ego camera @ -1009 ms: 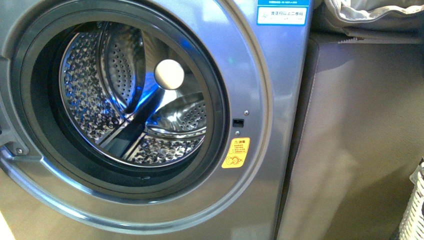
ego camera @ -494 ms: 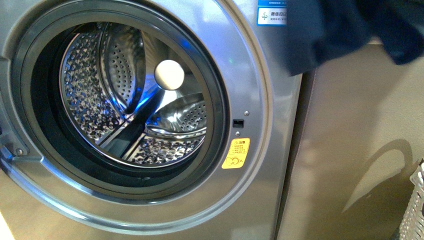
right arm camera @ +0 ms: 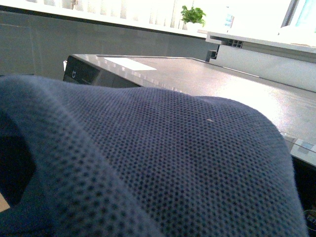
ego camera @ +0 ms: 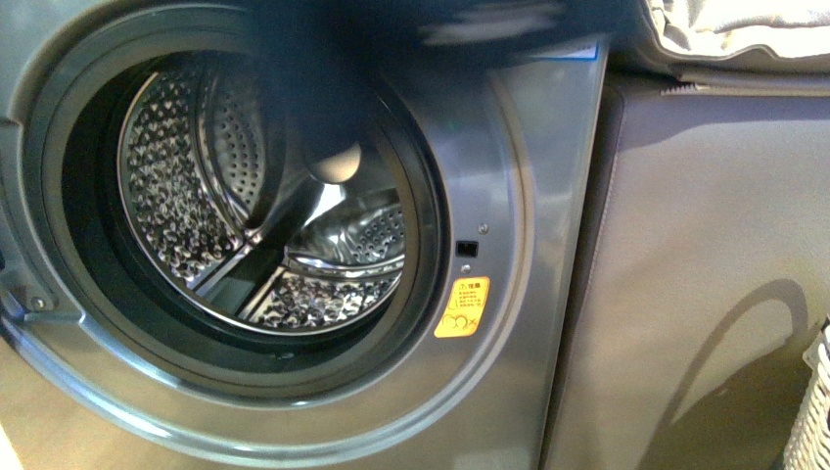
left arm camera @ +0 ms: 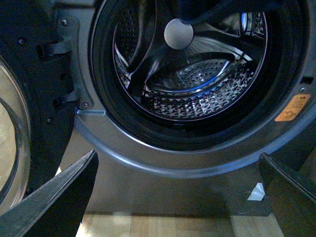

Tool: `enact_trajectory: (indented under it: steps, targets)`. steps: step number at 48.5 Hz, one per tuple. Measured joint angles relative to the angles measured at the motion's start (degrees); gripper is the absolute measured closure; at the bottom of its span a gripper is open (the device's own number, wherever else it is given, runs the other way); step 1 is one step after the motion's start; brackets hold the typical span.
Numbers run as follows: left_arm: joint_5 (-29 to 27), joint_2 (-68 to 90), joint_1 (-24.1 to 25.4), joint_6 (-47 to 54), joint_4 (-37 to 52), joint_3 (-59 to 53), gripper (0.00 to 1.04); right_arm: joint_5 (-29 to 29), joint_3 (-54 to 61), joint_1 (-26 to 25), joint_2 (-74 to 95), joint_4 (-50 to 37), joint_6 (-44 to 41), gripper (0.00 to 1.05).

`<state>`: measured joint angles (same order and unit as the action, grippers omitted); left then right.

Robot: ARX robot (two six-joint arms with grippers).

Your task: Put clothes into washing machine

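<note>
- Blurred clothes [ego camera: 333, 59] hang at 12 o'clock of the washing machine [ego camera: 533, 323] mouth.
- Left hand [left arm camera: 177, 163] is spread wide, empty.
- Right hand is hidden under fabric; cannot tell its grip.

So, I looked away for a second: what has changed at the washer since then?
The navy clothes came in at the upper right and moved left, now a blur across the top of the porthole; the beige fabric shows again. The washing machine, its empty drum and yellow sticker stayed put.
</note>
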<state>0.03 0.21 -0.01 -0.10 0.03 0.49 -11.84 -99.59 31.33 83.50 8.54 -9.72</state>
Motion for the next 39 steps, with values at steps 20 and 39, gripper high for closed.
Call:
enact_trajectory:
  steps: [20,39]
  targets:
    - [0.00,0.00,0.00,0.00,0.00,0.00,0.07,-1.33,0.24,0.07,0.20,-0.68,0.31,0.97]
    - [0.00,0.00,0.00,0.00,0.00,0.00,0.07,-1.40,0.24,0.09,0.20,-0.68,0.50,0.97]
